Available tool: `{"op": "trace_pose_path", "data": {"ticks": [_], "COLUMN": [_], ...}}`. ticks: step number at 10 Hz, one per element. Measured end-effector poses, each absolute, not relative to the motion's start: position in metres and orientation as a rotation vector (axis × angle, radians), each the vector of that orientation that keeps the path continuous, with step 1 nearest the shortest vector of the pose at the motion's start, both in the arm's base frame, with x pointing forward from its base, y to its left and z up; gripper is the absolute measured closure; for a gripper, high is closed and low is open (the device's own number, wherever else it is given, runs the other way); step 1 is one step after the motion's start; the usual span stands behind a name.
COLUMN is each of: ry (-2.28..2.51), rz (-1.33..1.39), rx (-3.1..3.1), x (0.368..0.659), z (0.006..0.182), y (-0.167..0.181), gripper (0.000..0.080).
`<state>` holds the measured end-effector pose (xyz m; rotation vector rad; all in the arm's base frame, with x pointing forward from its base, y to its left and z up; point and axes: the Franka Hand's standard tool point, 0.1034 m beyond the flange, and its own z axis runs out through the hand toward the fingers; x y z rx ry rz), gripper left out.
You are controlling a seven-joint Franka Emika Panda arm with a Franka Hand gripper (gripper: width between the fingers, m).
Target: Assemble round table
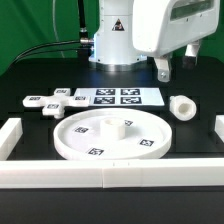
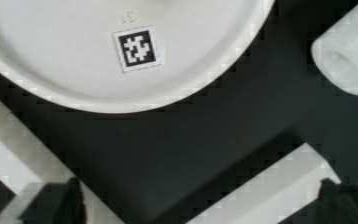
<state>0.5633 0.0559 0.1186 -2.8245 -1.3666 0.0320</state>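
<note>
The large white rimmed plastic disc with the raised centre hub (image 1: 75, 137) is lying flat on the black desk (image 1: 150, 112), just behind the front bar. The thick short white plastic cylinder (image 1: 183, 106) is lying well apart from it, towards the exterior view's right. The flat white cross-shaped piece (image 1: 55, 101) is lying behind the disc, towards the exterior view's left.

You are carrying nothing. The jaws are hanging high above the desk, spread wide, with bare desk and part of a white wall bar showing between the fingertips (image 2: 51, 205) in the wrist view. That view is also catching the disc's rim and one of its tags (image 2: 69, 40), with the cylinder's end (image 2: 350, 60) at the picture's edge. So I am judging that no part is joined yet and that you are lining up a first grasp.

If you are going for the cylinder, centre over it before descending. Turn the wrist so the fingers are closing across its round sides, not over its ends. It is lying on its side, so it may roll if one finger touches first.

The marker board (image 1: 118, 97) is lying between the cross-shaped piece and the cylinder, behind the disc; keep off it. The long white wall bars (image 1: 110, 176) are fencing the front and both sides, and the right-hand one is standing near the cylinder, so watch your clearance there.
</note>
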Motion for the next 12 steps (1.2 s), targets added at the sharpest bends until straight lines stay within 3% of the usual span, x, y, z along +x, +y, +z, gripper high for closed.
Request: {"op": "trace_pose_path", "data": {"ticks": [6,10,12], "ry": [-1.388,-1.524,-1.521], "rz": [0.034,0.035,0.035], "rx": [-2.811,-2.723,-2.722], "x": [0.563,0.555,0.554], "z": [0.117,0.080,0.076], "y": [0.054,-0.013,-0.019], "gripper": [0.0150,0.0150,0.0150]}}
